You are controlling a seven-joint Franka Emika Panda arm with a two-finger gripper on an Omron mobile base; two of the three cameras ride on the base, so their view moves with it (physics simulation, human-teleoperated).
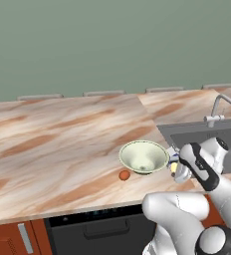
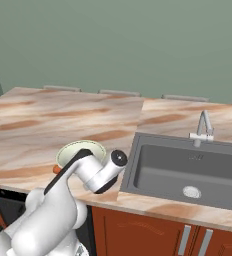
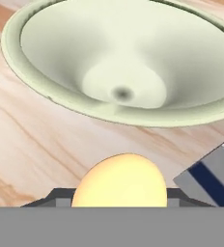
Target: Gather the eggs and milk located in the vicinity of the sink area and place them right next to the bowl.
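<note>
The pale cream-green bowl point(image 1: 143, 157) point(image 3: 123, 62) stands on the counter left of the sink point(image 1: 207, 134) point(image 2: 188, 167). My gripper point(image 1: 175, 172) point(image 3: 119, 197) is low beside the bowl's right rim, shut on the pale yellow egg point(image 1: 173, 168) point(image 3: 119, 184). The orange-brown egg point(image 1: 124, 175) point(image 2: 56, 170) lies on the counter at the bowl's front left. The milk point(image 1: 172, 152) point(image 3: 213, 178), white with dark blue bands, stands between bowl and sink, close to the held egg and partly hidden by my hand. In the right base view my arm covers most of the bowl point(image 2: 83, 149).
A thin grey faucet point(image 1: 221, 107) point(image 2: 203, 127) rises behind the sink basin. The marbled counter point(image 1: 57, 144) stretches wide to the left of the bowl. A dark appliance front point(image 1: 97, 231) and wooden cabinet doors point(image 2: 153, 232) lie below the counter's front edge.
</note>
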